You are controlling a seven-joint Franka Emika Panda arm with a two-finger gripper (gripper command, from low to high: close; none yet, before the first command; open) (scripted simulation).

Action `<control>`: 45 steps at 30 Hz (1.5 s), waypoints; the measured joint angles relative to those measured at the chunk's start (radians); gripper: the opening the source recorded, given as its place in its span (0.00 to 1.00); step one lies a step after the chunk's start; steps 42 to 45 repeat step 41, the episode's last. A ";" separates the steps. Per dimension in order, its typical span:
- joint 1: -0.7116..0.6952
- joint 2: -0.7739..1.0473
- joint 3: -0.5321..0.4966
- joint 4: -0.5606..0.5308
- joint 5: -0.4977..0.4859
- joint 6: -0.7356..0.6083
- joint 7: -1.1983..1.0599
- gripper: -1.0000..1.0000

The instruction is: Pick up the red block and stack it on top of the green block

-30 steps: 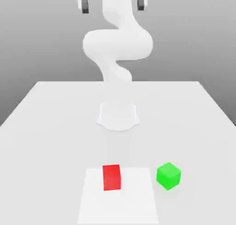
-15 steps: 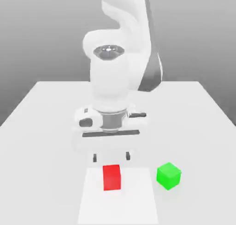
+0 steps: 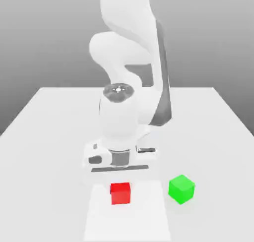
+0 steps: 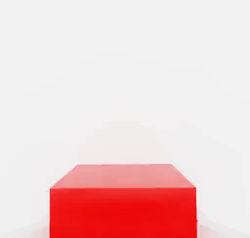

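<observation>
We see the red block (image 3: pixel 120 193) nearest us on the white table (image 3: pixel 44 137), the green block (image 3: pixel 181 189) beside it toward the exterior view's right, apart. Behind the red block hangs the arm's hand (image 3: pixel 118 161); its grip we cannot tell.

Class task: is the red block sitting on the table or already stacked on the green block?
On the table. The red block rests flat on the table, apart from the green block, which has nothing on top.
</observation>
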 joint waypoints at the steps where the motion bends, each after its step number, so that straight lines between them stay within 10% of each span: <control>1: 0.003 -0.028 -0.006 -0.004 -0.013 -0.024 0.009 0.00; 20: 0.296 -0.296 0.129 -0.002 -0.035 -0.297 -0.592 0.00; 27: 0.319 -0.095 0.127 0.009 -0.072 -0.107 -0.607 0.00; 28: 0.320 -0.078 0.125 0.009 -0.078 -0.090 -0.603 1.00; 45: 0.329 -0.265 0.126 0.002 -0.039 -0.268 -0.630 1.00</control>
